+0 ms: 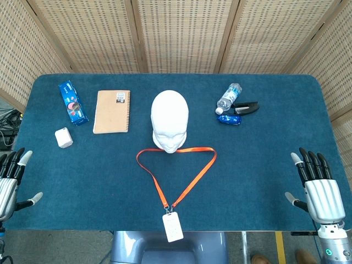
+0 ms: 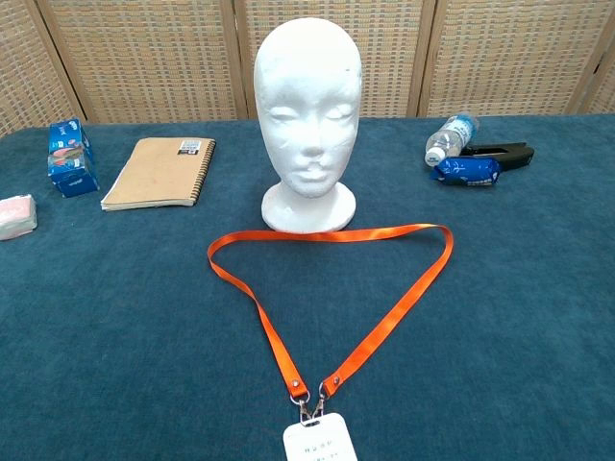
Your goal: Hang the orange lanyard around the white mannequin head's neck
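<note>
The white mannequin head point(image 1: 170, 120) point(image 2: 308, 115) stands upright in the middle of the blue table, facing me. In front of its base the orange lanyard point(image 1: 184, 175) point(image 2: 384, 322) lies flat in a triangle loop, its far side just in front of the base. A white badge card point(image 1: 172, 226) point(image 2: 319, 445) is clipped at the near end, at the table's front edge. My left hand point(image 1: 12, 181) hovers above the near left edge, fingers spread, holding nothing. At the near right my right hand point(image 1: 318, 190) is likewise spread and empty. Neither hand shows in the chest view.
A tan spiral notebook point(image 1: 112, 111) point(image 2: 160, 172) lies left of the head, with a blue snack pack point(image 1: 73, 103) point(image 2: 71, 157) and a small white-pink packet point(image 1: 64, 137) point(image 2: 15, 214) further left. A water bottle point(image 1: 229, 98) point(image 2: 450, 137), blue wrapper point(image 1: 229, 119) point(image 2: 466, 171) and black stapler point(image 1: 245, 108) point(image 2: 502, 152) lie back right.
</note>
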`<control>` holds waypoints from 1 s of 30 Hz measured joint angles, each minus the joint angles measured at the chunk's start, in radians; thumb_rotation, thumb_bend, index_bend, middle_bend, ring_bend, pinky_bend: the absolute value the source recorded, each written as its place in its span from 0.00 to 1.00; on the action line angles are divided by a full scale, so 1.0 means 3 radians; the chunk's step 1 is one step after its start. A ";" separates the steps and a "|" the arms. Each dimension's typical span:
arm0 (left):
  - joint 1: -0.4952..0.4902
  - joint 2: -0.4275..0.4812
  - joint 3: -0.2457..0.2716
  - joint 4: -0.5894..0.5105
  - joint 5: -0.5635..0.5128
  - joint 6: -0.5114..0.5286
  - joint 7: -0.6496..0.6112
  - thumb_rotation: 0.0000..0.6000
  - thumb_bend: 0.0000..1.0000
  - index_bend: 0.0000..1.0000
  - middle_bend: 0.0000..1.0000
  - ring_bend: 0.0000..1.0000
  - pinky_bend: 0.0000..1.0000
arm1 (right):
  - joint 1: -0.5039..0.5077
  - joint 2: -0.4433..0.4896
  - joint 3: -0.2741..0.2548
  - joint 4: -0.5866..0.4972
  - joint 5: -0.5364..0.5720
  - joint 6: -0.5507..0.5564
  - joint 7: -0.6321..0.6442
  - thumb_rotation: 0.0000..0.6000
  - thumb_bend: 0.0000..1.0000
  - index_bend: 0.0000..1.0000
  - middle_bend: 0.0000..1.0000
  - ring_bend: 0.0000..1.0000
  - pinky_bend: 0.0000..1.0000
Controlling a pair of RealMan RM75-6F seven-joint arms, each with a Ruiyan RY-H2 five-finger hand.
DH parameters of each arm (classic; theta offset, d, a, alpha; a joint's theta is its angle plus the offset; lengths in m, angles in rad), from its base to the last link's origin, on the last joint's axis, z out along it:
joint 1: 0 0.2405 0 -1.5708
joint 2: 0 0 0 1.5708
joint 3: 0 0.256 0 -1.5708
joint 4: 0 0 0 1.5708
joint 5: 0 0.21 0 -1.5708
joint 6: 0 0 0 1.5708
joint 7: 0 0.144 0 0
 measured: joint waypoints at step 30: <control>-0.0241 -0.0239 -0.0161 0.0203 -0.0484 -0.0452 0.0262 1.00 0.00 0.00 0.00 0.00 0.00 | 0.1738 -0.0761 0.0522 0.0877 0.0964 -0.2319 0.0033 1.00 0.32 0.38 0.00 0.00 0.00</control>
